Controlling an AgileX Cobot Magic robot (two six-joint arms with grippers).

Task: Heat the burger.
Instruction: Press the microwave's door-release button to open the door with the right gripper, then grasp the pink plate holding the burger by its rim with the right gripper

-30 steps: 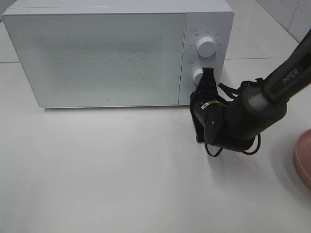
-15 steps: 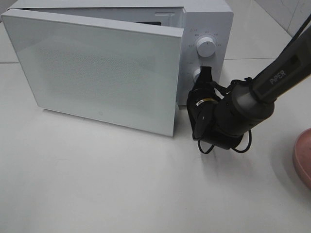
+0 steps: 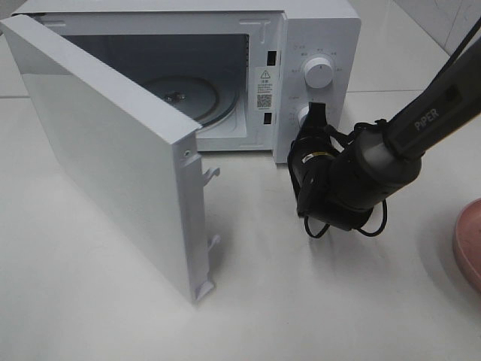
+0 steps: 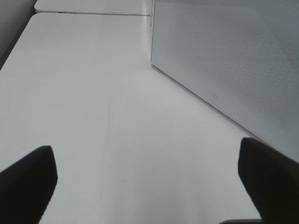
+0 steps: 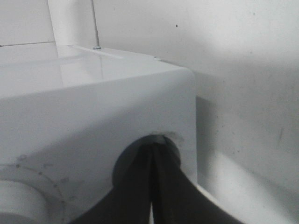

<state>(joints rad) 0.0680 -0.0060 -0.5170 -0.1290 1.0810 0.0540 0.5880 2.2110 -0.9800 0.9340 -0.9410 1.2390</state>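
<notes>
The burger is in none of the views. Only the rim of a pink plate [image 3: 471, 242] shows at the right edge of the counter [image 3: 301, 308], and whether the burger sits on it cannot be told.

The microwave [image 3: 319, 26] is ready for it. Its door [image 3: 113, 173] stands wide open on the left hinge, baring the glass turntable [image 3: 197, 94], which has nothing on it.

The right fingers [image 3: 316, 114] are pressed together into one point, their tips against the lower knob [image 3: 304, 117] beneath the upper dial [image 3: 319, 73]. That fits a push on a door release rather than a grip.

The left fingers [image 4: 29, 178] are spread wide and hold nothing, low over the counter near the outer face of the door, probably parked out of the way.

Fetching the burger looks like the next step.
</notes>
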